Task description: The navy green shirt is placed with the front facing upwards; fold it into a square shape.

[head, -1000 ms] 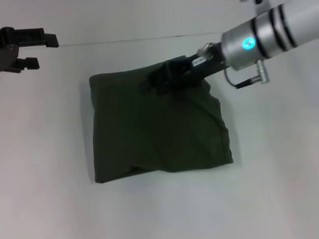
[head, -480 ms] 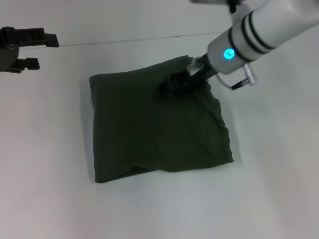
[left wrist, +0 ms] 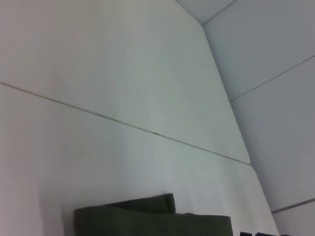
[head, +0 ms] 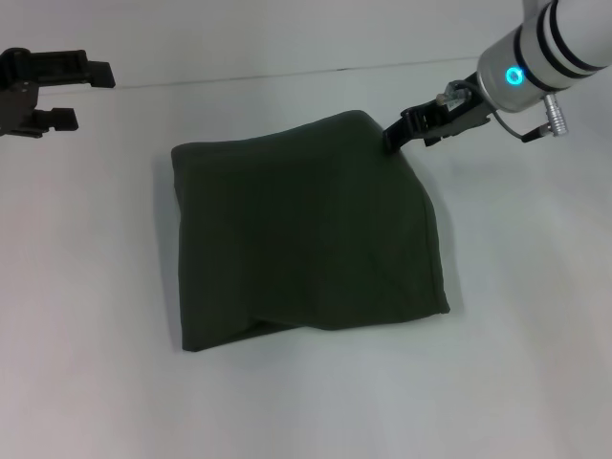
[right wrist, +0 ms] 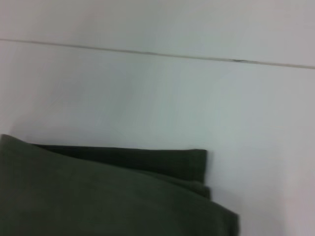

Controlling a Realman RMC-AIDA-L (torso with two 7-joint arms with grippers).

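Observation:
The navy green shirt (head: 306,239) lies folded into a rough square on the white table (head: 86,402), plain green side up, with no lettering showing. A loose fold edge shows along its near left side. My right gripper (head: 409,132) hovers at the shirt's far right corner, just off its edge. My left gripper (head: 69,96) is parked at the far left, open and empty, well away from the shirt. A strip of the shirt's (left wrist: 147,219) edge shows in the left wrist view. The right wrist view shows a stacked corner of the shirt (right wrist: 98,196).
A thin seam (head: 239,78) runs across the white table behind the shirt. Bare table surrounds the shirt on every side.
My right gripper has drawn back from over the shirt's far middle to just past its far right corner. The shirt's right side now lies smoother. The left arm has not moved.

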